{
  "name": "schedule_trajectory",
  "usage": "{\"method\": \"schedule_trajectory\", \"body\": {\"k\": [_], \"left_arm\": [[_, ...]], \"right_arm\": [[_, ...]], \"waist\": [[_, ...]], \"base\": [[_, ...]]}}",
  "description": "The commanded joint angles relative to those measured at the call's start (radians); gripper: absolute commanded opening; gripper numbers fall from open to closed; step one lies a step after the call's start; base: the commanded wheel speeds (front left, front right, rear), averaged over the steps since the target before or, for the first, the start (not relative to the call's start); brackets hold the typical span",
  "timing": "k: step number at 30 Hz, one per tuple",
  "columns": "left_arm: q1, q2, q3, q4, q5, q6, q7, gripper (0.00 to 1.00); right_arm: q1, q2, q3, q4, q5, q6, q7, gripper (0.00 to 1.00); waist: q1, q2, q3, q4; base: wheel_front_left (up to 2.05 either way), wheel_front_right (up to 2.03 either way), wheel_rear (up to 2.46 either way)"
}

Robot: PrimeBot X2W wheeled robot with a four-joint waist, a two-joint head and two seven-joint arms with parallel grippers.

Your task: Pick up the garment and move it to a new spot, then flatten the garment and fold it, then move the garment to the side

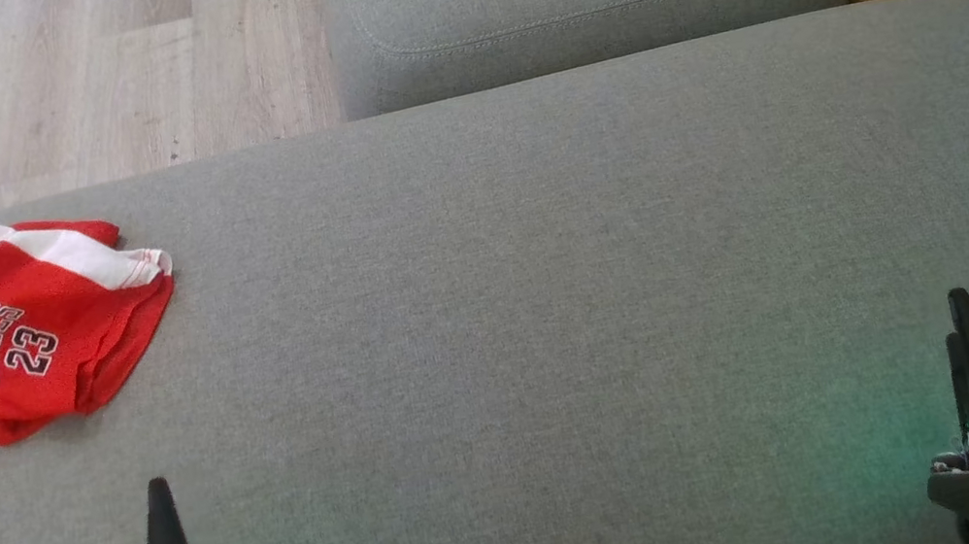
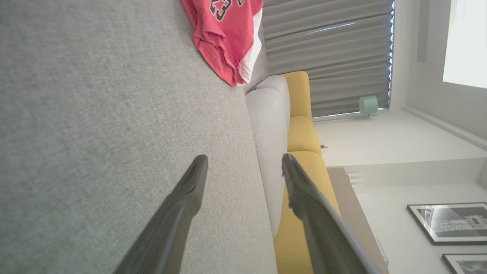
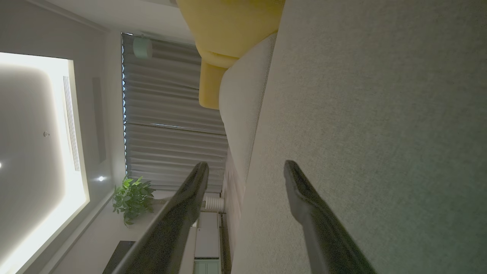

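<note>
The red garment (image 1: 11, 327) has "BULLS 23" written on it and lies on the grey sofa (image 1: 540, 253). The left hand (image 2: 243, 161) and right hand (image 3: 246, 167) are wide open and empty.

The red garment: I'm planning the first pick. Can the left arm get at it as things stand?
Probably yes: the garment lies on the grey cushion ahead and left of the open left gripper, nothing standing between them.

Grey sofa cushion (image 1: 540, 253), crumpled red garment (image 1: 3, 333) at its left edge
</note>
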Motion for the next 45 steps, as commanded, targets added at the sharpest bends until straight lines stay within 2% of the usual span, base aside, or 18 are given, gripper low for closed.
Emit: {"method": "schedule_trajectory", "body": {"k": [1,5,25,45], "left_arm": [[-0.027,0.007,-0.009,-0.049,0.048,0.003,-0.015,1.00],[-0.022,0.007,-0.022,-0.061,0.111,0.011,-0.026,1.00],[0.015,0.010,-0.066,-0.081,0.438,0.019,-0.083,1.00],[0.042,0.023,-0.100,-0.076,0.706,0.022,-0.142,1.00]], "right_arm": [[-0.020,-0.004,0.009,-0.051,-0.059,0.002,-0.016,1.00],[-0.013,-0.005,0.026,-0.073,-0.146,0.002,-0.028,1.00],[0.015,-0.006,0.077,-0.087,-0.425,0.003,-0.084,1.00],[0.030,-0.007,0.120,-0.091,-0.692,0.005,-0.143,1.00]], "waist": [[0.0000,0.0000,-0.002,0.001],[0.0000,0.0000,-0.006,0.003],[0.0000,0.0000,-0.024,0.011],[0.0000,0.0000,-0.046,0.020]], "base": [[0.00,0.00,0.00],[0.00,0.00,0.00],[0.00,0.00,0.00],[0.00,0.00,0.00]]}}
